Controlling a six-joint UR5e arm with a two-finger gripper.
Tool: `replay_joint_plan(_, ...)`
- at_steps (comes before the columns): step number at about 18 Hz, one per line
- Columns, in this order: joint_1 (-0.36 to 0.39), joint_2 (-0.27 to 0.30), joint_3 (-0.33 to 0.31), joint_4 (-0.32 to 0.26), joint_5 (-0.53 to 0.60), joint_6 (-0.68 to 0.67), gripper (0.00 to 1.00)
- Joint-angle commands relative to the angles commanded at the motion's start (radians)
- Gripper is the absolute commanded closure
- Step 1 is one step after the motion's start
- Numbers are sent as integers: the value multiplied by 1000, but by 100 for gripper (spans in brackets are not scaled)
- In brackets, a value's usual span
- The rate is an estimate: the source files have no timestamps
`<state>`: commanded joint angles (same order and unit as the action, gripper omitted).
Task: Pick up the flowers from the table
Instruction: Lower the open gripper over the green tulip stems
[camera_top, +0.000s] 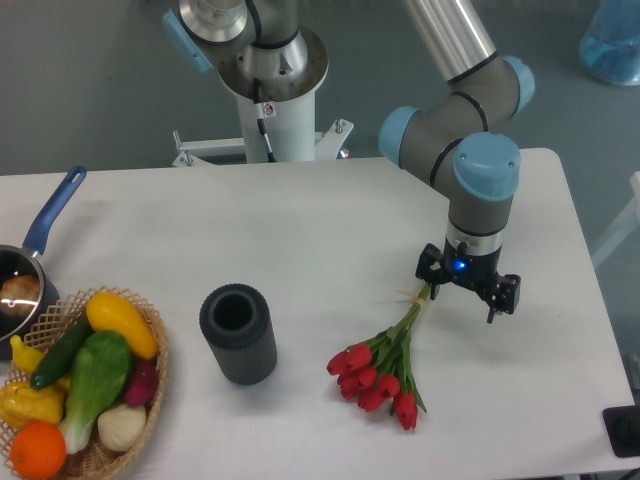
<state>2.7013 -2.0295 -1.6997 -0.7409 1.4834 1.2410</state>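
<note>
Figure: red tulips (385, 368) lying flat on the white table (300, 230), in its right half and towards the near edge. The closed buds are bunched at the lower left end; the green stems run up and to the right, ending at a pale tie just beside the gripper (468, 290). The gripper, carried on the grey and blue arm (470, 150), points downwards over the stem ends, at the upper right tip of the bunch. Whether its fingers touch the stems cannot be told; the dark fingers appear spread apart, with nothing clamped between them.

Bare tabletop surrounds the bunch on the right and behind it, as far as the table's right edge. In front of the buds a narrow strip of table remains before the near edge. To the left, apart from the flowers, stands an upright dark ribbed cylinder (238, 333) with an open top. Farther left, at the near-left corner, a wicker basket (150, 385) holds coloured vegetables, and a blue-handled saucepan (30, 270) sits at the left edge.
</note>
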Motion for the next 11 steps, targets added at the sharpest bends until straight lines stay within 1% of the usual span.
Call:
replay_joint_plan(4,-3,2,2,2,-2,-2,0)
replay_joint_plan(6,-17,-12,0,3,2,-3,0)
replay_joint_plan(11,-23,-17,-18,0,3,-2,0)
